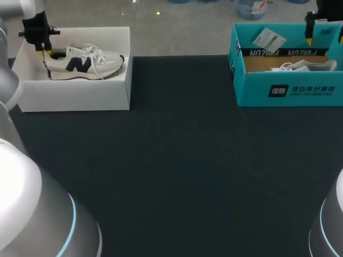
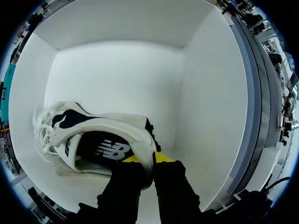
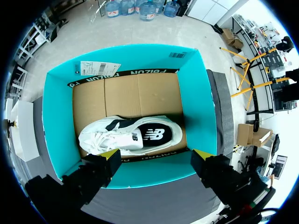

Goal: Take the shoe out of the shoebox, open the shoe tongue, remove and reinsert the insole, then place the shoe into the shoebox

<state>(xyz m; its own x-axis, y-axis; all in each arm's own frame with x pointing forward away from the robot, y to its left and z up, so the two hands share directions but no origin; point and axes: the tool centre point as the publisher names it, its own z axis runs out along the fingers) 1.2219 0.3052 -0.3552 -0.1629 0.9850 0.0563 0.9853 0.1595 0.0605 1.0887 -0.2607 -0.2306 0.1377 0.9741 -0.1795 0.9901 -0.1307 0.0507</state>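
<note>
Currently step one, take-out: left claw (image 2: 148,158) pinches the heel collar of the shoe (image 2: 93,140) inside the white shoebox (image 2: 117,70), at 10 o'clock on the surface (image 1: 182,160). Right claw (image 3: 154,156) is spread above the teal shoebox (image 3: 201,107) at 2 o'clock. Next, likely a straight lift clearing the walls.

bright even light fr above; white box (image 2: 117,74) glares, soft shadows inside.

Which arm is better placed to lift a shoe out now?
Left. The left jaws are shut on the heel of the sneaker in the white shoebox, ready to lift. The right jaws hang open above the teal shoebox, clear of the other sneaker.
</note>
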